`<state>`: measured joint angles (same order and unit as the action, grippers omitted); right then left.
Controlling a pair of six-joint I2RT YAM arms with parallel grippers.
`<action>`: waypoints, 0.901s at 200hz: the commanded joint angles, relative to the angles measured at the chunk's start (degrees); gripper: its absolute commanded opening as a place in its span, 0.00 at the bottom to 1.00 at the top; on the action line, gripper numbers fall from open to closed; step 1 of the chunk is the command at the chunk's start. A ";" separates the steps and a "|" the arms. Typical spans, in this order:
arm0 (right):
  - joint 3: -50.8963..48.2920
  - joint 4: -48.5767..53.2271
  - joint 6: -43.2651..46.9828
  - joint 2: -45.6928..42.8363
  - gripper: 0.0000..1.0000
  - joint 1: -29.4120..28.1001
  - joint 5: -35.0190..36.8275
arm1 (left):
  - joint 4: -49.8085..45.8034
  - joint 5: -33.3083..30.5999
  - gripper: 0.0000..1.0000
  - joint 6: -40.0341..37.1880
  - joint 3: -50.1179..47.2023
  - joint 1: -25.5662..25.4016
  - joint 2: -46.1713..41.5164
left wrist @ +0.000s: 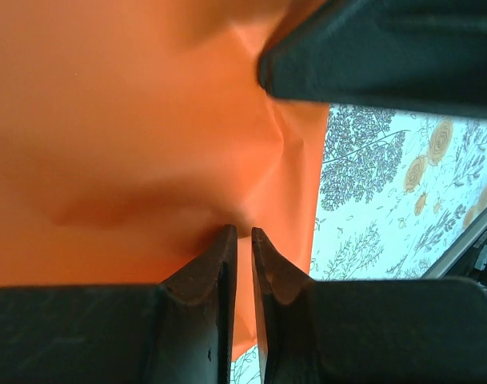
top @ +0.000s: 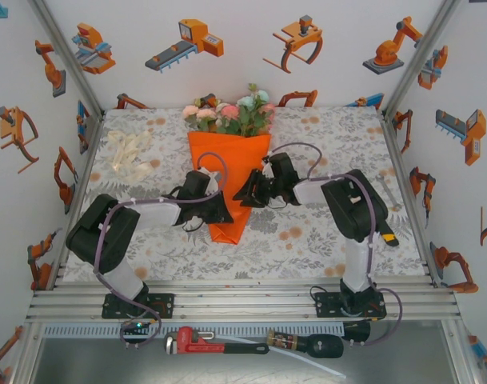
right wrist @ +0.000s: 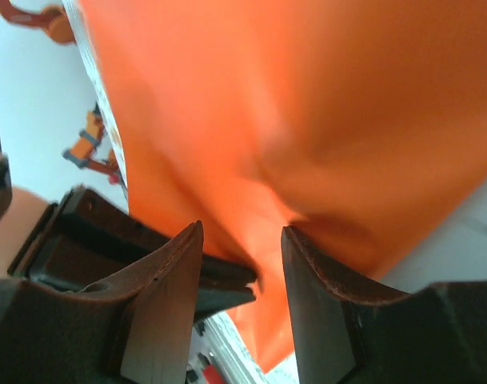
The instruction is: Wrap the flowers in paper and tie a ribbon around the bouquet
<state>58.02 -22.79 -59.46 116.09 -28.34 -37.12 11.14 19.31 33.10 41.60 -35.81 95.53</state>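
Left gripper (left wrist: 243, 232): jaws nearly closed, a thin slit, tips against the paper (left wrist: 107, 120) on the left side of the bouquet (top: 227, 160). Pinched or not, I cannot tell. Right gripper (right wrist: 241, 232): jaws apart on the bouquet's right side, paper at my tips, unclamped. Flowers (top: 227, 112) at the bouquet's far end. Ribbon (top: 129, 156) well left of the bouquet.

The paper (top: 227, 172) is smooth and matt, with a soft sheen at its creases, and lies on a printed floral cloth (top: 323, 232). The ribbon (top: 129, 156) looks gauzy, though it is too small to be sure; the fingers (left wrist: 199, 312) of the left gripper (left wrist: 243, 230) are matt black plastic.
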 commanded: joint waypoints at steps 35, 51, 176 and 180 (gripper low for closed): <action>8.18 -6.69 -3.02 8.30 0.44 9.47 5.22 | -2.53 -2.95 0.19 0.03 -3.75 0.16 -1.08; 13.23 -4.76 -2.32 11.59 0.44 11.41 6.13 | -2.48 -3.26 0.19 0.13 -4.16 0.18 -2.02; 52.02 22.96 8.80 20.97 0.45 16.50 9.33 | -2.19 -5.02 0.31 0.72 -4.75 1.27 -8.38; 50.04 22.25 8.96 19.03 0.45 16.32 9.12 | -2.29 -4.95 0.32 0.89 -4.38 1.27 -8.73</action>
<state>113.01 -2.02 -53.65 144.53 -11.09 -27.33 11.94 15.81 33.95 36.23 -35.09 88.99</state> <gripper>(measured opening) 0.443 0.297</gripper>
